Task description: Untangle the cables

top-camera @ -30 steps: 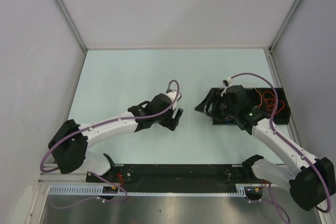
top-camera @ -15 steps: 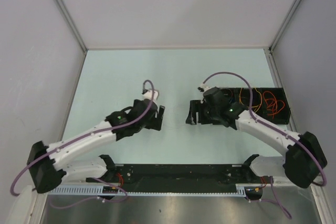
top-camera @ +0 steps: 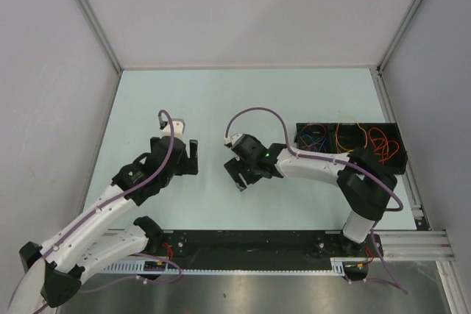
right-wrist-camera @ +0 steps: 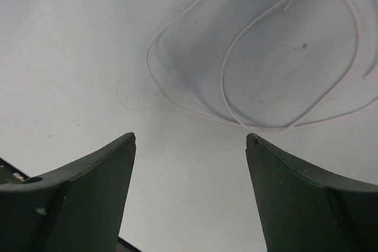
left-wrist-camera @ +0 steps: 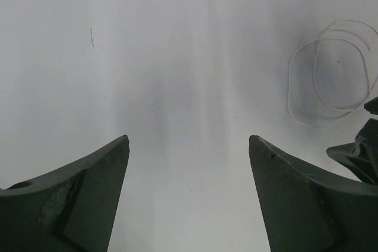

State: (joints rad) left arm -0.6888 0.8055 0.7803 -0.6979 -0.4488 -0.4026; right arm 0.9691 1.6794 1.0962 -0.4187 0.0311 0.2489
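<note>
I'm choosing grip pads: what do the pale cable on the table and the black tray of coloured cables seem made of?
The pale cable looks like thin wire in smooth pinkish-white plastic insulation: it lies in loose, springy loops. The black tray looks like rigid matte plastic, with straight edges and no glare; painted metal cannot be ruled out.
</note>
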